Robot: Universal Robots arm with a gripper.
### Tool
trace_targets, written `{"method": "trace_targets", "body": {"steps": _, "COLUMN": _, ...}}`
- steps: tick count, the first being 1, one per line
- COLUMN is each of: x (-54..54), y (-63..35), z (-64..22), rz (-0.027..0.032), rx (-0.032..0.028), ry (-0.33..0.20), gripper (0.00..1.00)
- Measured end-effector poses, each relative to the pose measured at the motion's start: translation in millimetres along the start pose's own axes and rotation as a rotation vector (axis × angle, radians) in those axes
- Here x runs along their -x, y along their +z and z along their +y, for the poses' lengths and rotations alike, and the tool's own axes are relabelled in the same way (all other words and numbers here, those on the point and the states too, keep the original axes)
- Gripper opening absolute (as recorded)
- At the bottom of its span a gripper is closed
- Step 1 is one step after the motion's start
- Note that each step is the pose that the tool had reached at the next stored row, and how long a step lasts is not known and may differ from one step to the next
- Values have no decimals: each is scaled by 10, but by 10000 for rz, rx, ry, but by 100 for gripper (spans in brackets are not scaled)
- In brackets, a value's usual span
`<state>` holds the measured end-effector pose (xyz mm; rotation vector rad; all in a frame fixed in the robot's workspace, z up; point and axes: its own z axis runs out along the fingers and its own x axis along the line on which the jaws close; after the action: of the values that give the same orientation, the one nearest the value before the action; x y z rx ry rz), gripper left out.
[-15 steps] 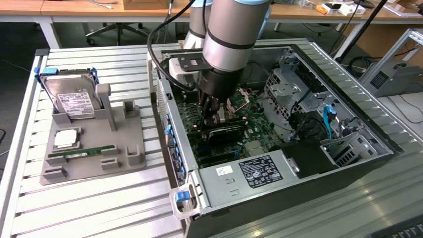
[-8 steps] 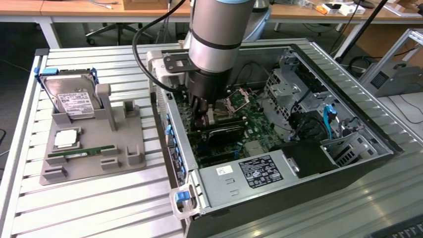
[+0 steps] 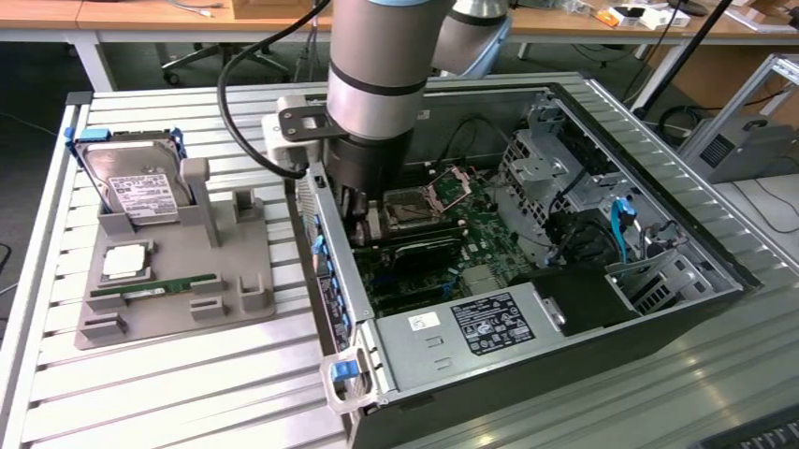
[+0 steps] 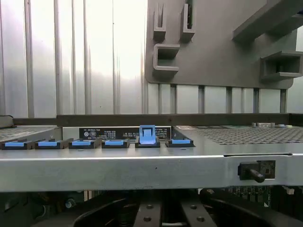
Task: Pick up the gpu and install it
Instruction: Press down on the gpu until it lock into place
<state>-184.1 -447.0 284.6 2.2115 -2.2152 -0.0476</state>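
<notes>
Dark claw (image 4: 163, 215) parts of mine loom closest in the wrist view, beneath the case's silver rear edge (image 4: 142, 170) with its blue slot clips (image 4: 147, 135). My claw (image 3: 362, 229) is closed and lowered inside the computer case (image 3: 649, 309), with the gpu (image 3: 418, 248) lying edge-on over the motherboard (image 3: 500, 253) by my fingertips. If its edge sits off the slot, pressing could bend the card or leave it half-seated, I judge.

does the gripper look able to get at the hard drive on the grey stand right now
Probably not as it stands: the gripper is shut and down inside the computer case, with the case wall between it and the hard drive. Above the drive the way looks free.
</notes>
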Motion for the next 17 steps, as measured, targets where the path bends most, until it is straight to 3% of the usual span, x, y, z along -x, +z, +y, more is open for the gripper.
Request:
{"method": "trace_targets", "body": {"steps": 5, "x": 0, "y": 3, "z": 60, "rz": 0, "rx": -18, "ry": -7, "gripper": 11}}
{"method": "trace_targets", "body": {"steps": 7, "x": 0, "y": 5, "z": 124, "rz": 1, "rx": -25, "ry": 0, "gripper": 11}}
{"method": "trace_targets", "body": {"steps": 9, "x": 0, "y": 9, "z": 123, "rz": 2, "rx": -25, "ry": 0, "gripper": 11}}
{"method": "trace_targets", "body": {"steps": 17, "x": -1, "y": 64, "z": -208, "rz": 28, "rx": 58, "ry": 2, "gripper": 11}}
